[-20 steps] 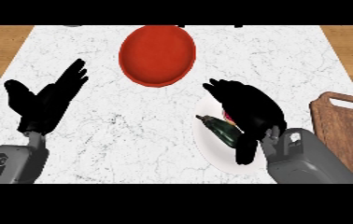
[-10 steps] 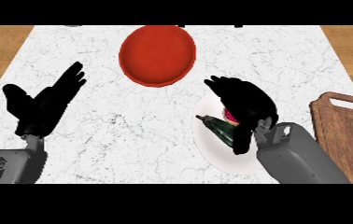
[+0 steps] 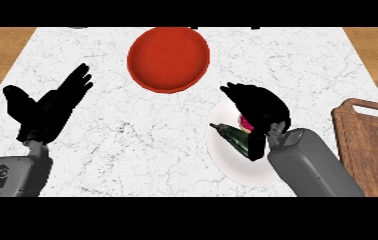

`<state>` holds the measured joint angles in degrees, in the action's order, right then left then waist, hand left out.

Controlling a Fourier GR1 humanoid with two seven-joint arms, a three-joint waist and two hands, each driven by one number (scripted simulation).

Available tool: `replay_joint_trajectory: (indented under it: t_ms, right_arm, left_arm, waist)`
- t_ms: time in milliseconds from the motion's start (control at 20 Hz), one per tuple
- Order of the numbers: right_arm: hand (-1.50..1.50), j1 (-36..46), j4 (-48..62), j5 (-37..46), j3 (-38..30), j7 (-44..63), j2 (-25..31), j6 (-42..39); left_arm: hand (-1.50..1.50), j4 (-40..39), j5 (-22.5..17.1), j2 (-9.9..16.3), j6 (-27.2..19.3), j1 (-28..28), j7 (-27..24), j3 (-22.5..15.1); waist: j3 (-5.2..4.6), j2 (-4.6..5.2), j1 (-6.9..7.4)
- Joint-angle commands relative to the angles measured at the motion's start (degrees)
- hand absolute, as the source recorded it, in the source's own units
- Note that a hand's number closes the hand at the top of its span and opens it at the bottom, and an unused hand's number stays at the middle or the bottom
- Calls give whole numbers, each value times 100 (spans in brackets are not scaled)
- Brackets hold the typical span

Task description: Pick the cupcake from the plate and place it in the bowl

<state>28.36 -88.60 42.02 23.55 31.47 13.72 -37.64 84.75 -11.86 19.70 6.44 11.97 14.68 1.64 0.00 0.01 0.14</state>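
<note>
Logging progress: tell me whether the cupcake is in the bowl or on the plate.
On the plate: the cupcake shows over the white plate under the curled right hand; the red bowl holds nothing.

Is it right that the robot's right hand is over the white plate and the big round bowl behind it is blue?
Not quite. The head view shows the right hand over the white plate, but the big round bowl behind it is red, not blue.

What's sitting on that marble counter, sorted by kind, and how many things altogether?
Red bowl: 1
White plate: 1
Cupcake, mostly hidden under the right hand: 1
Dark green item on the plate: 1
Wooden cutting board: 1
Total: 5
</note>
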Motion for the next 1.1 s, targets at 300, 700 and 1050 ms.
replay_joint_trajectory:
  t_ms: [300, 700, 1050]
  right_arm:
    - [-150, -198, 677, 725, -150, -602, -200, 150]
    - [-150, 102, 1729, 1239, -362, -916, -606, 582]
    - [-150, 365, 2892, 1513, -696, -1688, -561, 1187]
  left_arm:
    - [0, 146, 317, -230, 98, -121, -9, 149]
    - [0, 0, 318, -371, 180, 274, 248, 287]
    - [0, -561, 372, -236, 574, 172, -367, 564]
  waist:
    - [0, -3, -4]
    - [0, 2, 0]
    - [-1, 13, 12]
